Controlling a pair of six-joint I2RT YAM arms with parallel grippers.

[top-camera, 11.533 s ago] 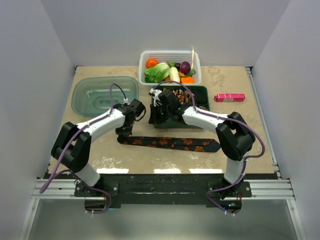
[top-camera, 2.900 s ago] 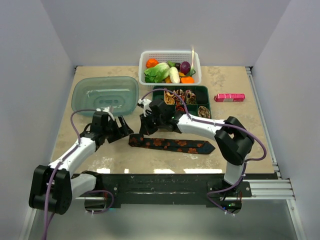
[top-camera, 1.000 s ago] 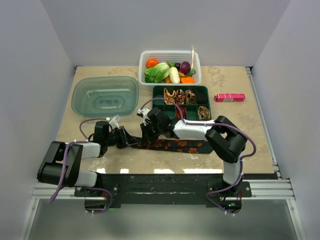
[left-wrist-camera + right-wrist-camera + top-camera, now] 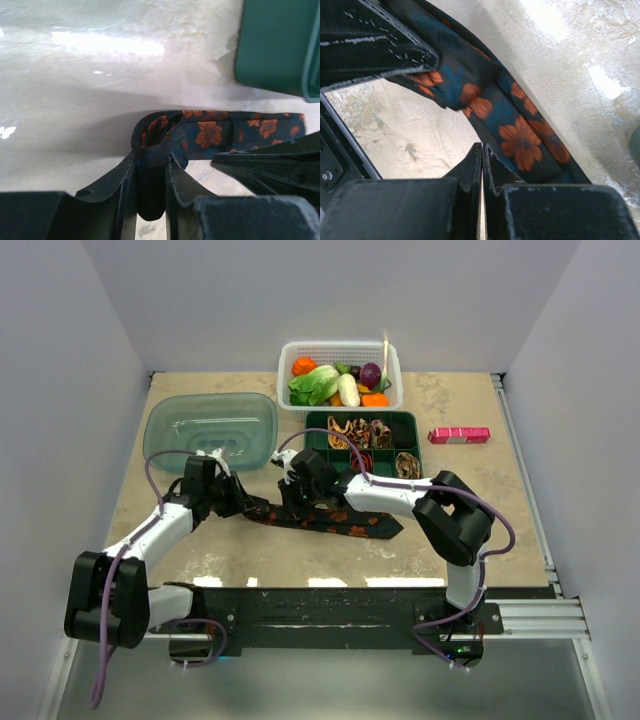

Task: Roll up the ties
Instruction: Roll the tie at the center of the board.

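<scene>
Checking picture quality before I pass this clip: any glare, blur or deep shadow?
Top view: even light, sharp, soft shadows only. Left wrist: glare streak on the table; tie sharp, left gripper dark and soft. Right wrist: glare patches upper right, right gripper nearly black.

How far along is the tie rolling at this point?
Done: several rolled ties sit in compartments of the green tray. In hand: the left pincer clamps the end of the black flowered tie, curled into a small loop; the right pincer is shut beside the strip. Left: most of that tie lies flat, unrolled, on the table.
</scene>
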